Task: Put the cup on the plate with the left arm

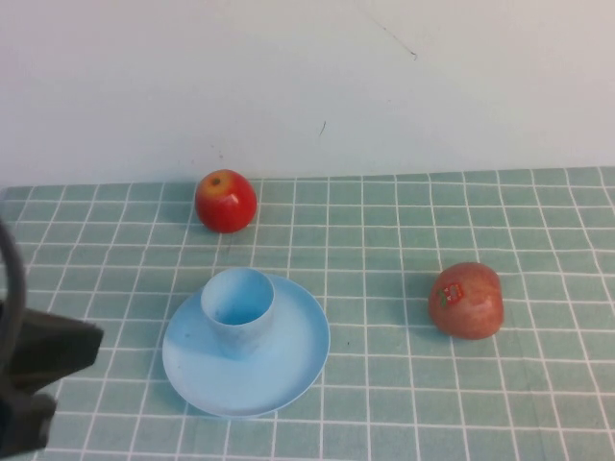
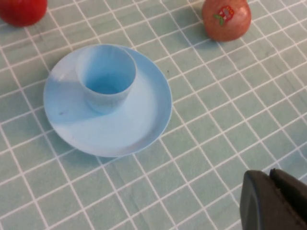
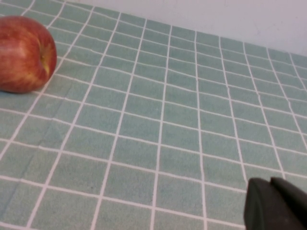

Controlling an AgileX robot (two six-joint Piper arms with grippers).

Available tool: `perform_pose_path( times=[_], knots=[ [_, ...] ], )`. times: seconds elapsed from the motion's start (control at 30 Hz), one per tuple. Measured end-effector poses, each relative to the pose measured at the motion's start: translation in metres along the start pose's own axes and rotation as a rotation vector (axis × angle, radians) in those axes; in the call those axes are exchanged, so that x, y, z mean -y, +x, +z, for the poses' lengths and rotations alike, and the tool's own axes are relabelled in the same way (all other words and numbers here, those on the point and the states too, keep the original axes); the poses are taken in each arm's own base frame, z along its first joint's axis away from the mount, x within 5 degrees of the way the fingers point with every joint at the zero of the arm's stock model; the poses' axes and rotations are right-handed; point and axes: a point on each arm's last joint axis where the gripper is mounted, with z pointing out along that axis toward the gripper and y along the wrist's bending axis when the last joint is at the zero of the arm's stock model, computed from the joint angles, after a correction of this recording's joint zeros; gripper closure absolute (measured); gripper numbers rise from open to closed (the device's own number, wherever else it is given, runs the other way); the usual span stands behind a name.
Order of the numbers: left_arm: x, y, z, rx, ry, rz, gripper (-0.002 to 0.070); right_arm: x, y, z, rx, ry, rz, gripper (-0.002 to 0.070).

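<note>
The pale blue cup [image 1: 237, 309] stands upright on the round light blue plate [image 1: 293, 360], toward the plate's far-left part. Both also show in the left wrist view, the cup [image 2: 105, 76] sitting on the plate [image 2: 139, 124]. My left gripper [image 1: 38, 384] is at the bottom left of the high view, left of the plate and apart from it. In its own view the left gripper [image 2: 269, 177] has its jaws together and holds nothing. My right gripper [image 3: 271, 182] shows only in its own wrist view, jaws together and empty, over bare cloth.
A red apple [image 1: 226, 201] sits behind the plate near the wall. A duller apple with a sticker [image 1: 466, 300] lies to the plate's right. The table carries a green checked cloth [image 1: 404, 403]. A thin black cable [image 1: 12, 259] loops at the left edge.
</note>
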Motion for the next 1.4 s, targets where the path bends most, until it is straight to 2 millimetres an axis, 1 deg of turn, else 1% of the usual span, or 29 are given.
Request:
perform_pose_path(
  times=[0.07, 0.17, 0.23, 0.33, 0.4, 0.47, 0.53, 0.63, 0.7, 0.83, 0.9, 1.0, 1.07, 1.2, 1.4],
  knots=[
    [0.001, 0.012, -0.007, 0.010, -0.025, 0.016, 0.0673, 0.000, 0.000, 0.000, 0.000, 0.000, 0.000, 0.0678],
    [0.000, 0.017, -0.013, 0.090, -0.060, -0.016, 0.0673, 0.000, 0.000, 0.000, 0.000, 0.000, 0.000, 0.0678],
    [-0.003, 0.016, -0.012, 0.137, -0.084, -0.013, 0.0673, 0.000, 0.000, 0.000, 0.000, 0.000, 0.000, 0.0678],
    [-0.010, 0.015, -0.006, 0.195, -0.138, -0.006, 0.0673, 0.000, 0.000, 0.000, 0.000, 0.000, 0.000, 0.0678],
    [-0.016, 0.020, -0.002, 0.262, -0.186, -0.004, 0.0673, 0.000, 0.000, 0.000, 0.000, 0.000, 0.000, 0.0678],
    [-0.025, 0.030, 0.003, 0.358, -0.241, -0.017, 0.0673, 0.000, 0.000, 0.000, 0.000, 0.000, 0.000, 0.0678],
    [-0.033, 0.047, 0.010, 0.446, -0.294, -0.037, 0.0673, 0.000, 0.000, 0.000, 0.000, 0.000, 0.000, 0.0678],
    [-0.042, 0.082, 0.018, 0.544, -0.367, -0.064, 0.0674, 0.000, 0.000, 0.000, 0.000, 0.000, 0.000, 0.0678],
    [-0.047, 0.112, 0.029, 0.575, -0.409, -0.084, 0.0674, 0.000, 0.000, 0.000, 0.000, 0.000, 0.000, 0.0678],
    [-0.056, 0.161, 0.053, 0.622, -0.486, -0.122, 0.0675, 0.000, 0.000, 0.000, 0.000, 0.000, 0.000, 0.0678],
    [-0.061, 0.180, 0.065, 0.641, -0.511, -0.141, 0.0675, 0.000, 0.000, 0.000, 0.000, 0.000, 0.000, 0.0678],
    [-0.065, 0.197, 0.078, 0.662, -0.521, -0.152, 0.0675, 0.000, 0.000, 0.000, 0.000, 0.000, 0.000, 0.0678],
    [-0.065, 0.202, 0.082, 0.660, -0.515, -0.159, 0.0675, 0.000, 0.000, 0.000, 0.000, 0.000, 0.000, 0.0678],
    [-0.064, 0.209, 0.087, 0.582, -0.494, -0.175, 0.0675, 0.000, 0.000, 0.000, 0.000, 0.000, 0.000, 0.0678],
    [-0.063, 0.210, 0.088, 0.564, -0.487, -0.183, 0.0675, 0.000, 0.000, 0.000, 0.000, 0.000, 0.000, 0.0678]
  ],
)
